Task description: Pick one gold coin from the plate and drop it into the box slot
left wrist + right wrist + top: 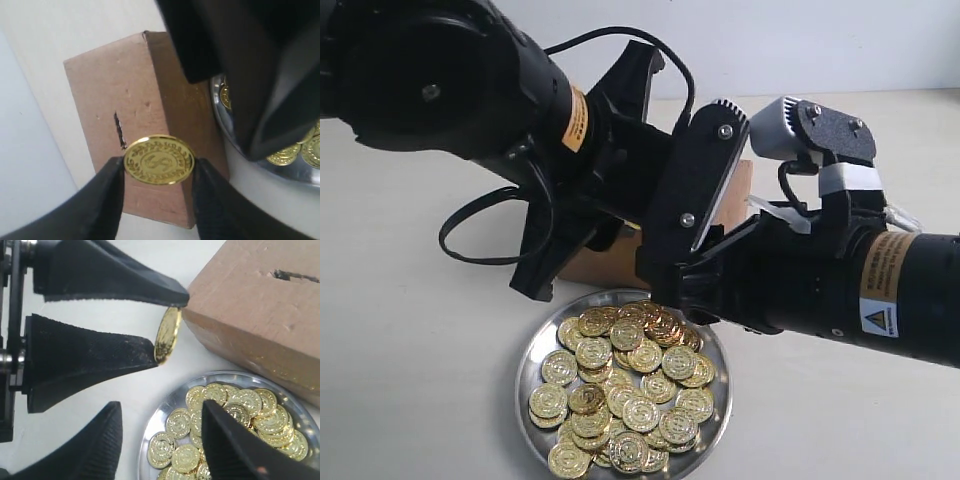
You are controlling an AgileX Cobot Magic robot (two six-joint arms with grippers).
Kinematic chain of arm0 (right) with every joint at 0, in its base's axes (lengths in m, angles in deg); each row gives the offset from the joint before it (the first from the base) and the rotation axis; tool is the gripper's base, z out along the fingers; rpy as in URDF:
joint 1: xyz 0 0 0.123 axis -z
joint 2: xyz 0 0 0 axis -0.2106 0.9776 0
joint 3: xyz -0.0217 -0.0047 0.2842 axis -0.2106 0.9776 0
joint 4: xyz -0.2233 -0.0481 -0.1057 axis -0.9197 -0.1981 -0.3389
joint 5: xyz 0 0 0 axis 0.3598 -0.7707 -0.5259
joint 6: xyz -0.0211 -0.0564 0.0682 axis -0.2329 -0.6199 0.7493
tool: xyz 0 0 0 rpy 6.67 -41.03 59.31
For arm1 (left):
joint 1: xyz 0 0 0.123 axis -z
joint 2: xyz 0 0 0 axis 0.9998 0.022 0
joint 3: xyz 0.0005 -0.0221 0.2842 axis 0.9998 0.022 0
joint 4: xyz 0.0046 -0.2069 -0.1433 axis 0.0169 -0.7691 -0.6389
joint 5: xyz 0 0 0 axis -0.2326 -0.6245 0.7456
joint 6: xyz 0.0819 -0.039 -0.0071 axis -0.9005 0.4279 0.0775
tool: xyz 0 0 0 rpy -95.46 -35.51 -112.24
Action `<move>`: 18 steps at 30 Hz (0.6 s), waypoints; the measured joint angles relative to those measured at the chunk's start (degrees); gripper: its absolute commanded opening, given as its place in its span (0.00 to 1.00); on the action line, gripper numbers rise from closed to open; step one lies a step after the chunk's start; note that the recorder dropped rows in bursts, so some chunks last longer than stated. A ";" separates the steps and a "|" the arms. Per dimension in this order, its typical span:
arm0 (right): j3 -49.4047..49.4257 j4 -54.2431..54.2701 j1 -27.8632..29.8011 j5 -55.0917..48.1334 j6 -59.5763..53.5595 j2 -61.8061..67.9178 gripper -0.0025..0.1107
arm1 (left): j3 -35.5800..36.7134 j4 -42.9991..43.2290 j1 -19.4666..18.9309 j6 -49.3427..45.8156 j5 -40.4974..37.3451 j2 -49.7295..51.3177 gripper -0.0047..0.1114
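Note:
My left gripper point(159, 169) is shut on one gold coin point(159, 160), pinched by its edges between the two fingertips. In the right wrist view the same coin point(167, 335) hangs on edge just off a corner of the brown box point(260, 310), to one side of the dark slot point(295, 276). From the left wrist the slot point(119, 131) shows on the box point(130, 95) just beyond the coin. My right gripper point(161, 410) is open and empty above the rim of the silver plate point(162, 415), which holds several gold coins.
The plate point(525, 370) sits at the front of the pale table, with the box point(605, 268) right behind it. Both arms crowd together over the box and the plate's far edge, and they hide the fingertips in the exterior view. A black cable point(470, 225) loops off the left arm.

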 measured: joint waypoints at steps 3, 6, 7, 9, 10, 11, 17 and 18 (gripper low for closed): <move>0.00 0.00 0.00 -0.98 -0.76 -0.37 0.47 | 0.00 0.22 0.00 0.00 -1.13 -0.08 0.33; 0.00 0.00 1.04 -2.08 -1.55 -1.92 0.47 | 0.00 0.48 -0.23 0.17 -1.53 -0.21 0.33; 0.00 0.00 1.73 -2.21 -1.78 -2.52 0.47 | 0.00 0.48 -0.54 0.26 -1.53 -0.21 0.33; 0.00 0.06 3.42 -2.26 -1.98 -3.58 0.47 | -0.09 0.48 -1.74 0.45 -1.53 -0.44 0.33; -0.16 0.49 4.73 -2.14 -1.72 -4.24 0.47 | -0.09 0.61 -2.23 0.15 -2.15 -0.58 0.33; -0.44 0.90 6.02 -1.89 -1.47 -4.85 0.47 | 0.03 0.03 -2.50 -0.14 -2.28 -0.85 0.33; -0.79 1.39 9.58 -1.01 -0.69 -5.50 0.47 | 0.03 -5.89 -3.29 -0.25 -0.19 -3.39 0.33; -0.79 1.39 9.65 -0.39 -0.06 -5.50 0.47 | 0.03 -6.47 -3.29 -0.36 0.06 -3.48 0.33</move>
